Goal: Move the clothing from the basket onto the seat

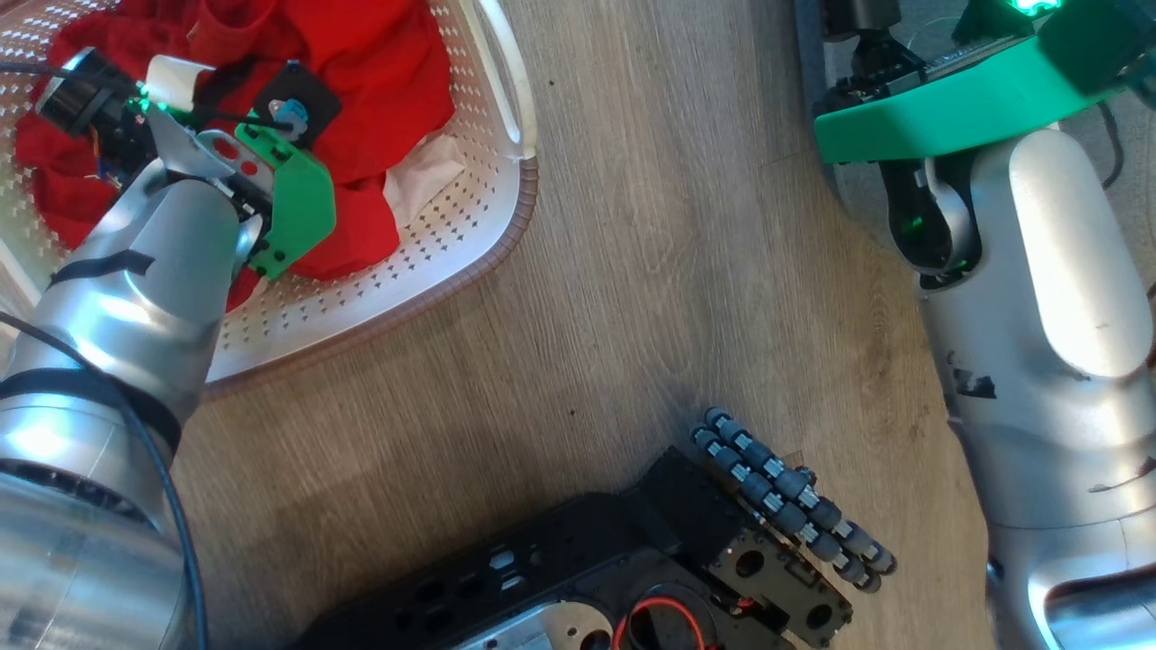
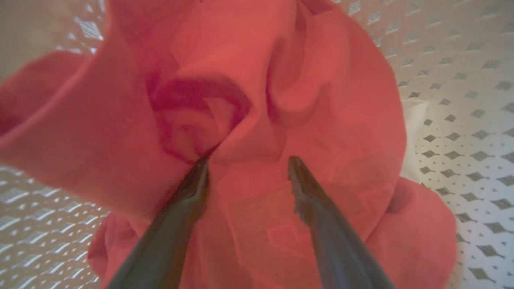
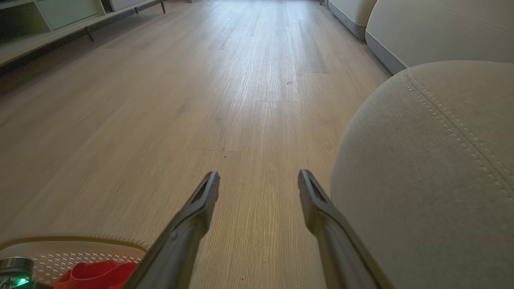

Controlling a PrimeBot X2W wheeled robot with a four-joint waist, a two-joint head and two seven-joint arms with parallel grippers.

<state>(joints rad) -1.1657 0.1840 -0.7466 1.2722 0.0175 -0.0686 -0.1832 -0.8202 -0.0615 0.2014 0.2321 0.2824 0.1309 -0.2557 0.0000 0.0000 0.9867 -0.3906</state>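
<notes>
The basket (image 1: pixel 470 235), cream with perforated walls and a brown rim, sits on the floor at the upper left of the head view. Bright red clothing (image 1: pixel 361 63) fills it, with a white cloth piece (image 1: pixel 424 176) at its right side. My left arm (image 1: pixel 153 271) reaches down into the basket. In the left wrist view my left gripper (image 2: pixel 247 160) is open, its fingertips (image 2: pixel 200 168) pressing into the red clothing (image 2: pixel 281 80). My right gripper (image 3: pixel 259 176) hangs open and empty above the floor, just left of the grey seat (image 3: pixel 433 180).
My own black base with a roller wheel (image 1: pixel 786 496) lies at the bottom of the head view. A low white cabinet (image 3: pixel 60 16) runs along the far left and another sofa section (image 3: pixel 441 28) stands behind the seat. Wooden floor (image 3: pixel 241 80) stretches between them.
</notes>
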